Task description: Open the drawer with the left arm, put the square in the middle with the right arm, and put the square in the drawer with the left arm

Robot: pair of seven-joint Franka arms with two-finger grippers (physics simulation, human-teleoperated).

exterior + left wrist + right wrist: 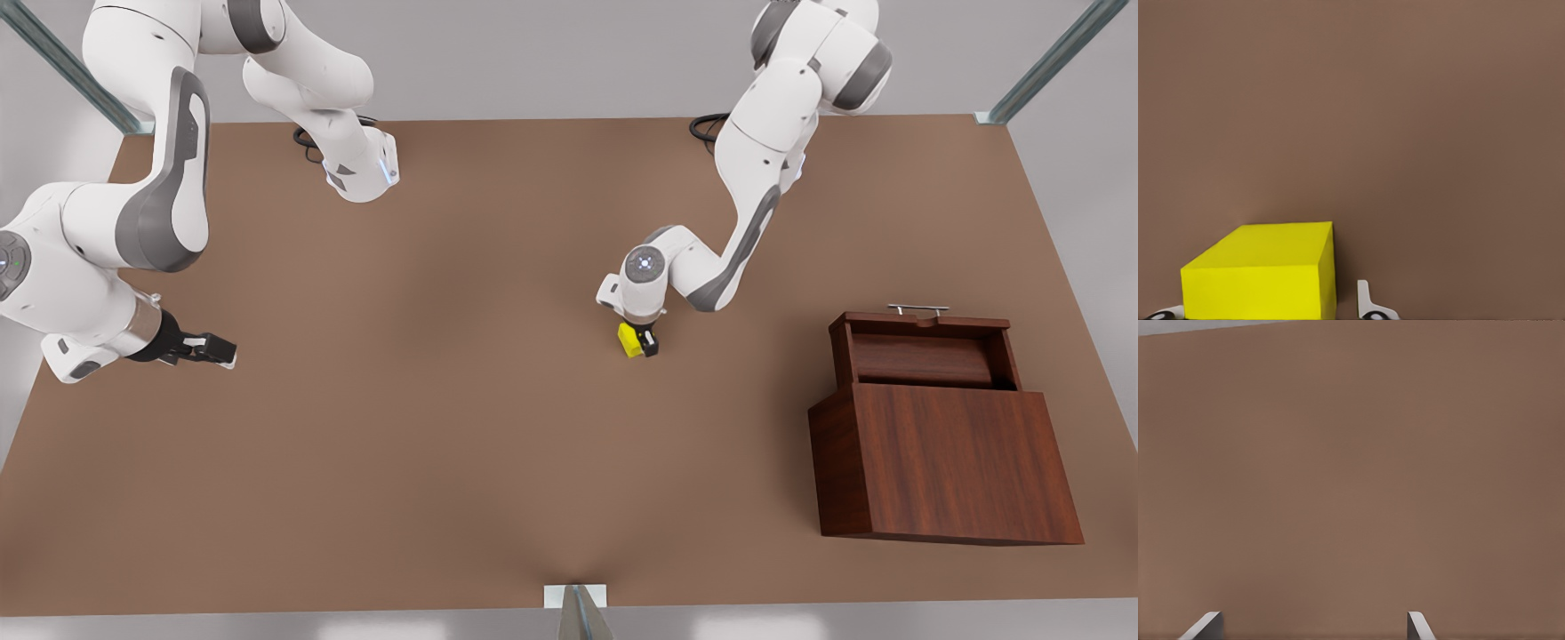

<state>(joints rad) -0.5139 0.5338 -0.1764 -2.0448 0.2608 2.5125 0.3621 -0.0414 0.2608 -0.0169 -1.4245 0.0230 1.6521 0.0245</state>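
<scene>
Yellow square (630,340) sat between the left gripper's (642,343) spread fingers, unclamped; at nine o'clock, the right gripper (216,349) waited, parted.

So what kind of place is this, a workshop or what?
Most likely a simulated robot test bench, not a real workshop: two white arms mounted on a plain brown table, metal frame struts at its corners, and one wooden cabinet.

Right gripper (1311,628) fingertips (1205,625) wide apart over bare brown tabletop (1351,487), grey strip at edge.
</scene>
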